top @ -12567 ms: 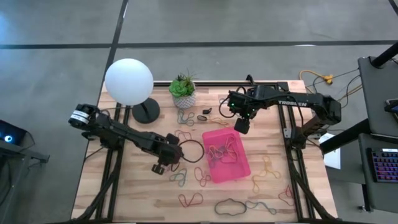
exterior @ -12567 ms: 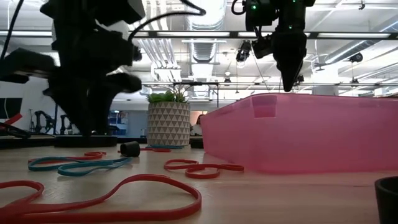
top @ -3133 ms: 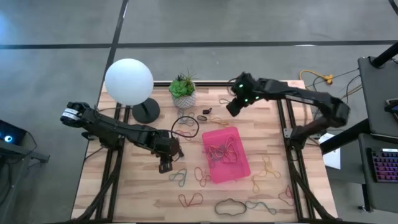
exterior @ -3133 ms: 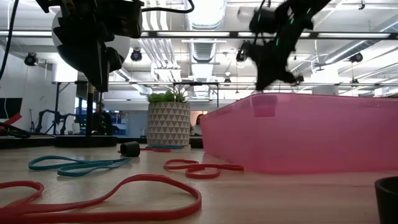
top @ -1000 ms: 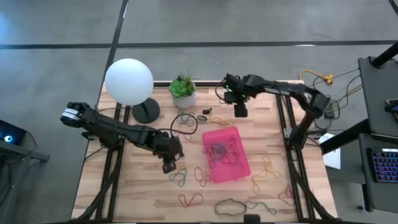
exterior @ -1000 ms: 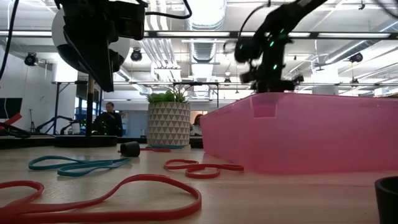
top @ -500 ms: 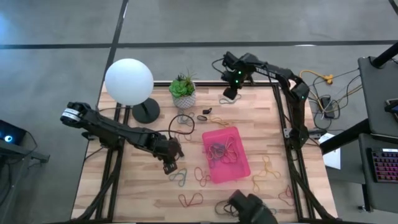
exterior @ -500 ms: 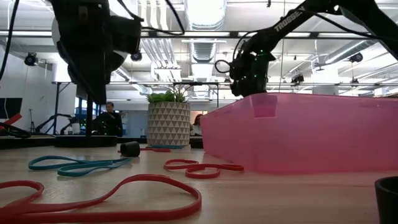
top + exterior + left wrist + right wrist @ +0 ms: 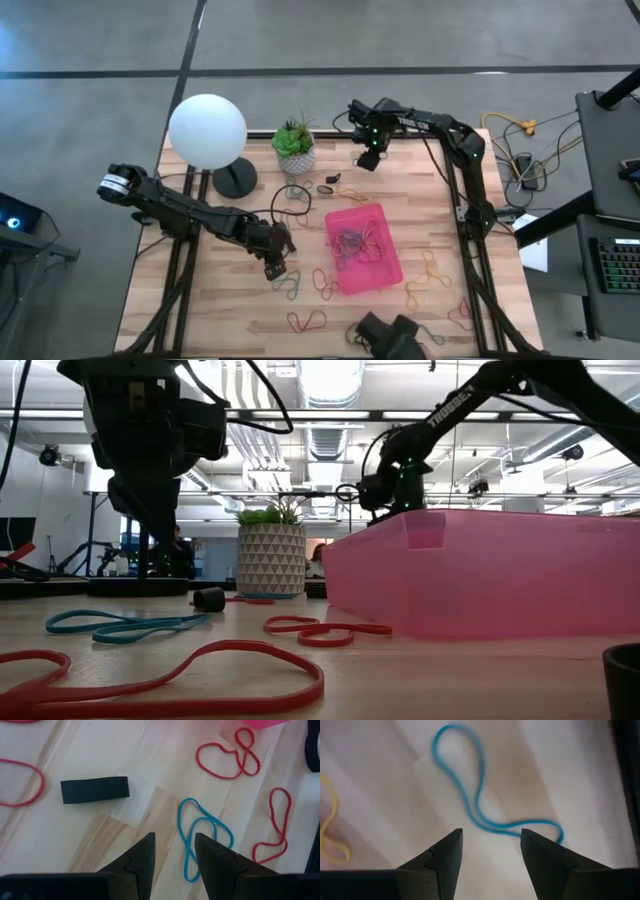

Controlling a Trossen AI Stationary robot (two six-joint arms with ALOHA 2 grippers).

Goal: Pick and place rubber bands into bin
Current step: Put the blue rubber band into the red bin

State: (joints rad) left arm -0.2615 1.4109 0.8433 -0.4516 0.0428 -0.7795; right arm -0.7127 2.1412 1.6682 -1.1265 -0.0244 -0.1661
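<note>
High view: the pink bin (image 9: 364, 248) sits low of centre on the wooden surface (image 9: 220, 300), a tangle of rubber bands (image 9: 352, 242) inside it and more scattered around it. The left gripper (image 9: 275, 262) hangs left of the bin; the right gripper (image 9: 368, 155) is at the upper centre. Neither gripper's fingers can be made out here. A dark object (image 9: 390, 338) is cut off by the bottom edge.

Low view: the bin's wall hides its contents; both arms are dark silhouettes.

Left wrist view: the fingers stand apart, holding nothing, over a blue band (image 9: 200, 837), beside a black block (image 9: 94, 789).

Right wrist view: the fingers are spread and empty over a blurred blue band (image 9: 485, 800).
</note>
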